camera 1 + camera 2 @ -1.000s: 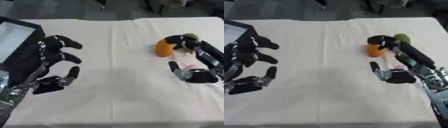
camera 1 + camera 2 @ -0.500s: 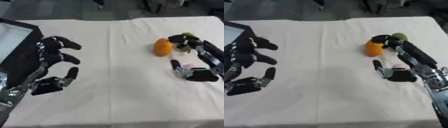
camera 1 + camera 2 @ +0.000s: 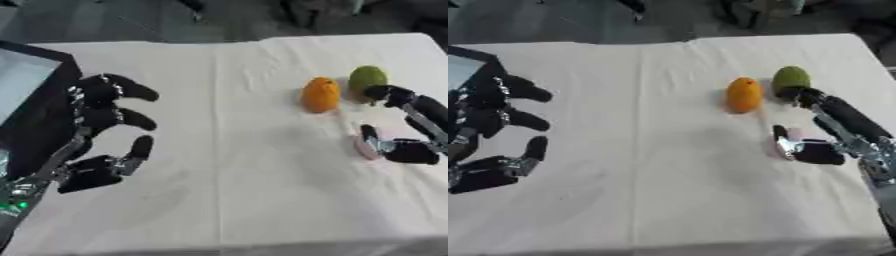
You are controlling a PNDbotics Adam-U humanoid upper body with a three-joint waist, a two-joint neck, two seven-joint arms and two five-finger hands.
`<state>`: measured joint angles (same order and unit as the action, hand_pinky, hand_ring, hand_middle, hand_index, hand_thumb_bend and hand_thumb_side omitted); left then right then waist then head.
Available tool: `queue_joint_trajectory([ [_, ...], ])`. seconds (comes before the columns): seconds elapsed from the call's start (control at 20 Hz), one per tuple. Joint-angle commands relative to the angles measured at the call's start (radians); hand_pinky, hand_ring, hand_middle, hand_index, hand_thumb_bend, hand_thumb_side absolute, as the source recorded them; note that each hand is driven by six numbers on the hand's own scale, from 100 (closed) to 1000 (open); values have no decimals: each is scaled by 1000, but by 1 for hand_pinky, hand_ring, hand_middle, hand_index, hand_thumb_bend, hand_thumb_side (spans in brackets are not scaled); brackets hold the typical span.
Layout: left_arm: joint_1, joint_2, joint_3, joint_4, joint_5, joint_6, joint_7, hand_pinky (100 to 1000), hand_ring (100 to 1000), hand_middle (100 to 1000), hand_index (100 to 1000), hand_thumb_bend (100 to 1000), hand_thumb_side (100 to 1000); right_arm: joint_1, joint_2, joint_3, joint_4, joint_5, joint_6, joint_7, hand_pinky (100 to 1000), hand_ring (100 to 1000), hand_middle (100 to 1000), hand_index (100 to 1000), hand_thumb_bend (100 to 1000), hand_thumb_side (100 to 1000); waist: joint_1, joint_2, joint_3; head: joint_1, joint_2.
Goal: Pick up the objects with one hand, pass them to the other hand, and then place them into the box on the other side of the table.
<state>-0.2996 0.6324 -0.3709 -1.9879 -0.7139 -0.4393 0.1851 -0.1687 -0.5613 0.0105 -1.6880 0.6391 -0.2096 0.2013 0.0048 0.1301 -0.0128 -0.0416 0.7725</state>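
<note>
An orange fruit (image 3: 320,95) and a green fruit (image 3: 367,78) stand side by side on the white tablecloth at the right. My right hand (image 3: 820,152) is open just near of them. Its fingertips (image 3: 385,92) lie close to the green fruit, and I cannot tell whether they touch it. A small pink thing (image 3: 360,146) lies on the cloth by its thumb. My left hand (image 3: 87,172) hovers open at the left, holding nothing, beside the black box (image 3: 54,56) with a pale inside.
The table's far edge runs along the top, with dark floor and chair legs behind it. A crease in the cloth (image 3: 219,100) runs down the middle. The near edge of the table shows at the bottom.
My right hand has drawn back from the orange fruit toward the near right, so that fruit now shows uncovered, the green one still partly behind a finger. The left hand has hardly moved.
</note>
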Motion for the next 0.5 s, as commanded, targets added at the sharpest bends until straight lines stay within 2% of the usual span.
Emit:
queue_joint_trajectory([
  [0.05, -13, 8, 7, -12, 5, 0, -2, 755, 100, 716, 640, 100, 100, -6, -33, -19, 37, 23, 11, -16, 807, 879, 910, 920, 100, 455, -1, -18, -2, -3, -3],
  [0.2, -11, 6, 7, -12, 5, 1, -4, 755, 100, 716, 640, 100, 100, -2, -33, -25, 73, 27, 17, -25, 813, 880, 911, 916, 100, 458, -1, -18, -2, -3, -3],
  [0.5, -12, 6, 6, -12, 5, 1, -5, 755, 100, 717, 640, 100, 100, -3, -34, -35, 125, 91, 40, -33, 832, 883, 917, 906, 100, 459, -1, -17, -1, -2, -3],
])
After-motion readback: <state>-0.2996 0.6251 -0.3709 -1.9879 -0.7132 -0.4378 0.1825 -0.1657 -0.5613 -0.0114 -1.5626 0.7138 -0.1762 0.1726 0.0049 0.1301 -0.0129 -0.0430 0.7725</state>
